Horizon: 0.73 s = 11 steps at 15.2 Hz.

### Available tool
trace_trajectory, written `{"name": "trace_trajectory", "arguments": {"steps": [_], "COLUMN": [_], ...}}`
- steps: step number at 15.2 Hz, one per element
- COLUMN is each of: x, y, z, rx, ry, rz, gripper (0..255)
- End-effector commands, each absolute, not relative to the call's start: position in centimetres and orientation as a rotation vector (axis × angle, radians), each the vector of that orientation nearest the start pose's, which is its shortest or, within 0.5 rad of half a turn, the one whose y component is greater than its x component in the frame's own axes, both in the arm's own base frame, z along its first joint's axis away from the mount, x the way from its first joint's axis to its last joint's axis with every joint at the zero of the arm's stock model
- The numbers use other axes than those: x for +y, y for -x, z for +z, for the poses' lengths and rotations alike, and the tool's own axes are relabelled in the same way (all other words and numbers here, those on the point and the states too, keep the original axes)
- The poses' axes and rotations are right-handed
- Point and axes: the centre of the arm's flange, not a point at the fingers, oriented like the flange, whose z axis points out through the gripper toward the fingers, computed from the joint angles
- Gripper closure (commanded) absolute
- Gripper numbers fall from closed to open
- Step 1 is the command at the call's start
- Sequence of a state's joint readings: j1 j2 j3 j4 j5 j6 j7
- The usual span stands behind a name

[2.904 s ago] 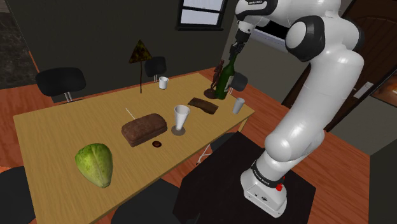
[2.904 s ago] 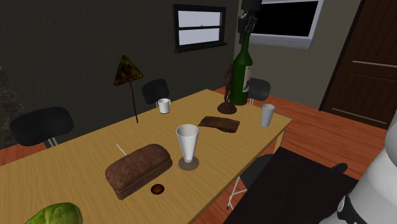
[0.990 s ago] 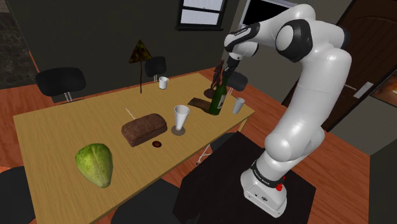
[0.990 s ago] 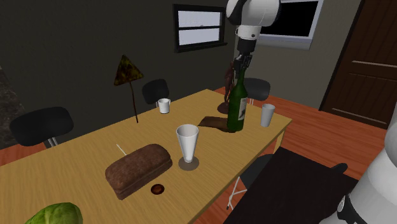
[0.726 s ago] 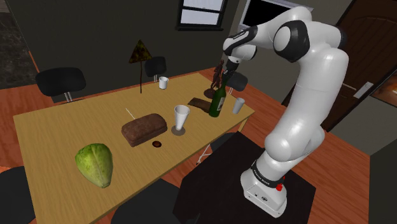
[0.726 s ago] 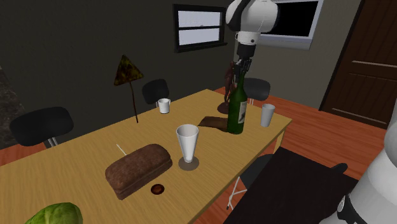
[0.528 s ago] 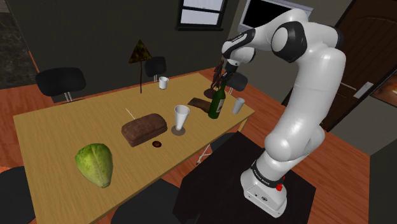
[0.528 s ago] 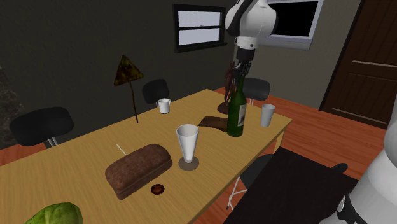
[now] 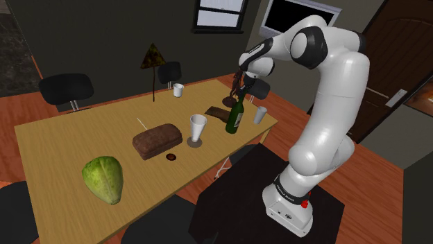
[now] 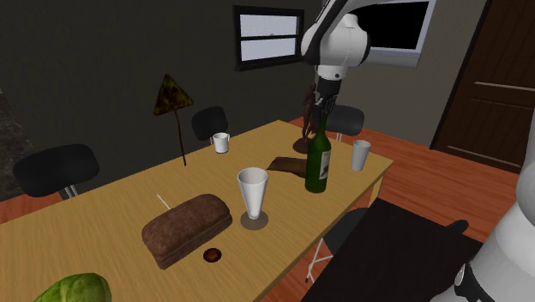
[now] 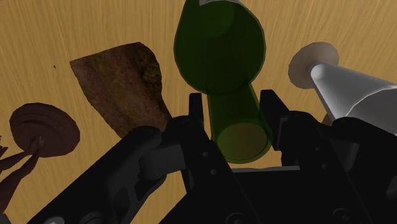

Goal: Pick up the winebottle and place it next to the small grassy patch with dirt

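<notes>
Right now the black gripper (image 10: 323,110) is clasping the green wine bottle (image 10: 318,163) by the neck. Its two fingers (image 11: 196,111) are pressing on either side of the glass just under the mouth, closed only as far as the neck allows. The bottle is standing upright at the wooden table (image 9: 62,138), its base at or just above the surface; contact cannot be told. In the shoulder view it is sitting at about five o'clock from the flat brown patch (image 9: 221,113), just beside that patch's edge, and the wrist view is showing the two close together. Whatever the bottle is holding cannot be made out through the green glass. A small white cup (image 9: 260,114) is standing near the bottle at its three o'clock. A taller white cup (image 9: 198,127) is resting on a round brown coaster (image 9: 195,143) at about nine o'clock. What either cup is containing cannot be told. A white mug (image 9: 178,89) is sitting well apart, at the patch's ten o'clock
</notes>
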<state>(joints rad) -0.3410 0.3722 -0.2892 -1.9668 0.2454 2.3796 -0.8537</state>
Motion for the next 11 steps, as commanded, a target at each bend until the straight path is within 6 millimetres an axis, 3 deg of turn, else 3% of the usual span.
{"name": "trace_trajectory", "arguments": {"steps": [1,11], "x": [-35.8,-35.8], "y": [-50.6,-50.6], "z": [28.5,23.2], "rx": [-0.113,-0.113], "ry": [3.126,3.126], "rz": [-0.149,-0.149], "gripper": [255,255]}}
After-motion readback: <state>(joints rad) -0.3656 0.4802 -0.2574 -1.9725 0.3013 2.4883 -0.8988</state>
